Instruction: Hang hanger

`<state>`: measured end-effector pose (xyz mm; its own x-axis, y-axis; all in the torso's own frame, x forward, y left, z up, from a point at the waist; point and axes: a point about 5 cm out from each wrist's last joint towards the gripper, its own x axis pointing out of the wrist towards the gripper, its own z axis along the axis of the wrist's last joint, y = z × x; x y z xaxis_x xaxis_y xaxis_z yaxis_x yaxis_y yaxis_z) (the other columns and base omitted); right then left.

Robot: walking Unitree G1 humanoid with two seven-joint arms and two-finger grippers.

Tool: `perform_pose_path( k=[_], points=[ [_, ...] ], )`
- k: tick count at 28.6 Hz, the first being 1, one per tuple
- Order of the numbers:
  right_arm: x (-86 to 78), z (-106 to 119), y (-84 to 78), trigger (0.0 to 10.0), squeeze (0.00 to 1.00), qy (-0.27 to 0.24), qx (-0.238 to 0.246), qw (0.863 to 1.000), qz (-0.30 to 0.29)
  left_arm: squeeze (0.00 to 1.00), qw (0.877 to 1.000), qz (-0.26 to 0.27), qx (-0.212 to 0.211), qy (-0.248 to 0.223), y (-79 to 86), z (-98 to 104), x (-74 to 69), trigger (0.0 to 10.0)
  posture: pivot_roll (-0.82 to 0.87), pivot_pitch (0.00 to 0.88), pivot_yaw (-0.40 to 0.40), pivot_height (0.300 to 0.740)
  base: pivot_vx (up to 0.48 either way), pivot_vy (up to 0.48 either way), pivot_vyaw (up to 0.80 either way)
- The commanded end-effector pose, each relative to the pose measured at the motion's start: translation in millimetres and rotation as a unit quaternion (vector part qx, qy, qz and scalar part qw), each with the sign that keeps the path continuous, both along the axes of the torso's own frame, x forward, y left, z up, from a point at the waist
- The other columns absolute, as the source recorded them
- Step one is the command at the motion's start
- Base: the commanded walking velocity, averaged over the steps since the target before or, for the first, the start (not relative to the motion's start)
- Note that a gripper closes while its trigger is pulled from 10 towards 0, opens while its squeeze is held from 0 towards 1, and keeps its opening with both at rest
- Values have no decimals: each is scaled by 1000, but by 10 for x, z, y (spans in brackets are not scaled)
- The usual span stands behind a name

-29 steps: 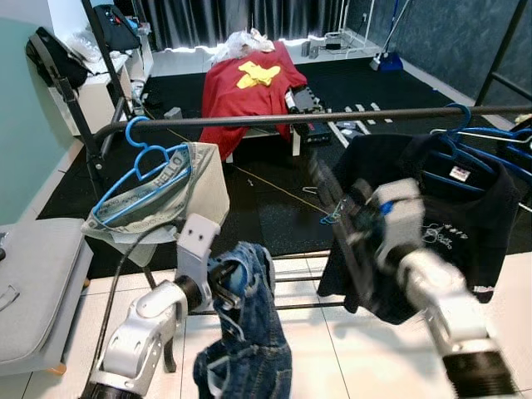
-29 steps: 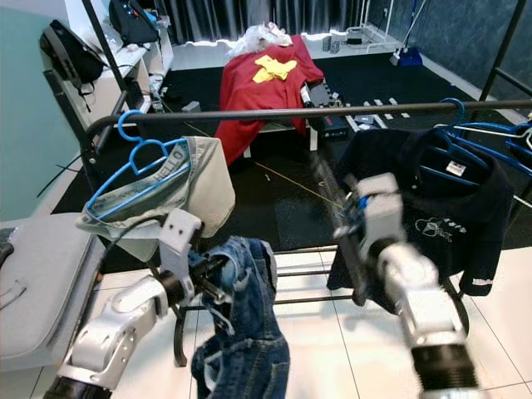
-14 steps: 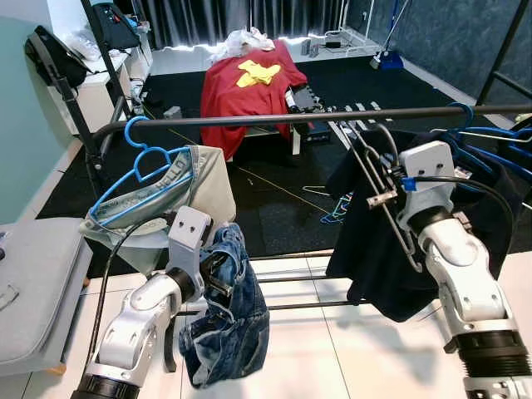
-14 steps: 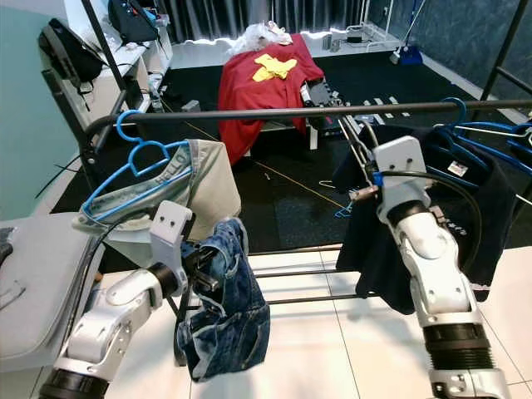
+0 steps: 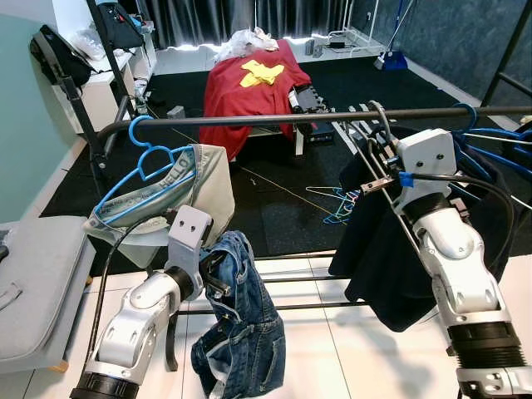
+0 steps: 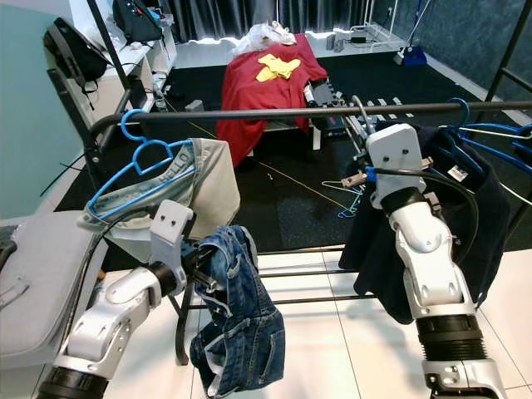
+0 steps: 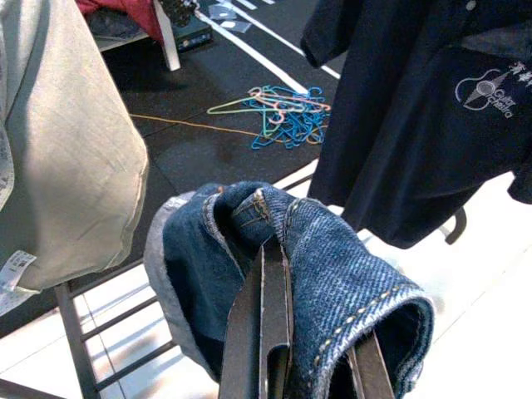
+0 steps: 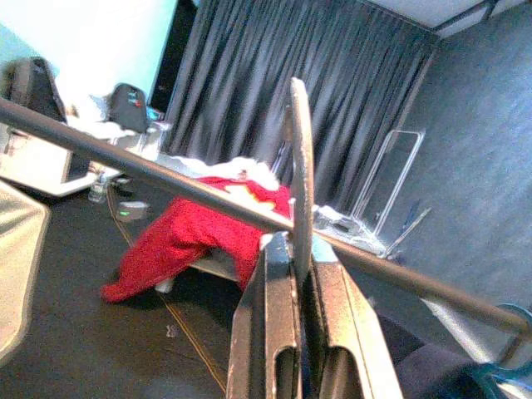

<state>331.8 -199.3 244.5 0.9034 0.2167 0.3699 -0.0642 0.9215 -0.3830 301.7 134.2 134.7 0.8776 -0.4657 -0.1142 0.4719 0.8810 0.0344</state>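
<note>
Left end of the rail [image 5: 274, 119]: blue hanger [image 5: 141, 170] carrying beige shorts [image 5: 204, 187]. Below it, left gripper [image 7: 283, 332] has its fingers clamped on folded blue jeans [image 5: 241, 324], hanging over white tile floor [image 5: 332, 349]. Mid-rail — right gripper [image 8: 298, 274] has its fingers together on a thin metal clip hanger [image 5: 378, 158], hook raised at the rail, touching or just over it; cannot tell which. Dark shirt [image 6: 482, 216] on blue hangers at the right end. Behind: black mat, red cloth [image 5: 249, 87], dark curtains. Versus a second ago, the right arm has lifted the hanger up to the rail.
</note>
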Motion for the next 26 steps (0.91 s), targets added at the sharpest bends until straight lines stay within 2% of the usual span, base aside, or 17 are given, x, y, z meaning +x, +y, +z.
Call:
perform_pose_path(
  k=[1,2,3,4,5,8,10,13,18,24,26],
  points=[
    [28,-267,29,0,0,78,45,996,20,0,999,36,-2,-2,66,15,35,10000,-63,60,48,740,0,0,0],
    [28,-267,29,0,0,78,45,996,20,0,999,36,-2,-2,66,15,35,10000,-63,60,48,740,0,0,0],
    [39,-392,22,863,0,111,82,990,15,0,998,65,-21,5,85,-6,51,10000,-62,63,49,740,0,0,0],
    [39,-392,22,863,0,111,82,990,15,0,998,65,-21,5,85,-6,51,10000,-62,63,49,740,0,0,0],
    [49,-438,8,10000,0,116,112,987,6,0,996,87,-35,6,100,-21,63,10000,-60,65,48,740,0,0,0],
    [65,-341,-19,10000,0,82,139,987,-6,0,994,100,-44,-9,80,-10,67,10000,-63,69,51,740,0,0,0],
    [65,-341,-19,10000,0,82,139,987,-6,0,994,100,-44,-9,80,-10,67,10000,-63,69,51,740,0,0,0],
    [65,-232,-19,10000,0,53,147,988,-1,0,994,89,-60,-18,-3,1,55,10000,-66,69,49,740,0,0,0],
    [44,-158,18,10000,0,30,130,991,4,0,994,77,-69,-23,-61,-6,35,10000,-69,69,52,740,0,0,0],
    [27,-104,22,10000,0,20,91,995,-18,0,994,68,-81,-26,-91,18,24,10000,-69,73,52,740,348,0,133],
    [16,-80,-3,10000,0,11,101,995,-26,0,994,64,-84,-29,-101,40,27,10000,-70,73,52,740,428,0,0]
  ],
)
